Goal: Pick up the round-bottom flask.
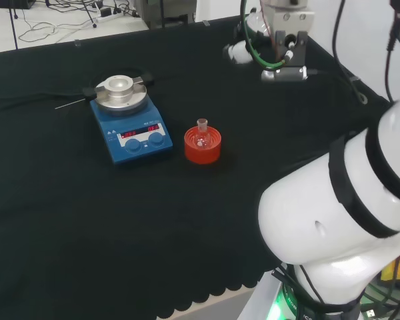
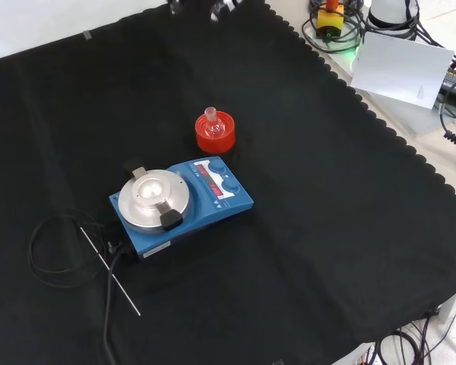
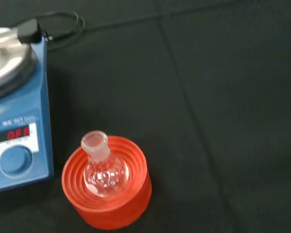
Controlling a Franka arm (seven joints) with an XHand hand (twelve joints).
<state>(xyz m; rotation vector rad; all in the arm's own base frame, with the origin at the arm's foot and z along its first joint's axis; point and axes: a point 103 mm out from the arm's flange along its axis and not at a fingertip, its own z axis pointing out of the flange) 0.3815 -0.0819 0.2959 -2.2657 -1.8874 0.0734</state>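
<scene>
One hand [image 1: 239, 50] is seen in the head view, raised above the black cloth [image 1: 67, 220], well apart from the blue stirrer plate [image 1: 131, 131] and to its far right. It is opened, and nothing is seen held in it. The round-bottom flask [image 1: 202, 136] is placed upright in a red ribbed stand [image 1: 203, 151] just beside the stirrer plate, on its right in this view.
</scene>
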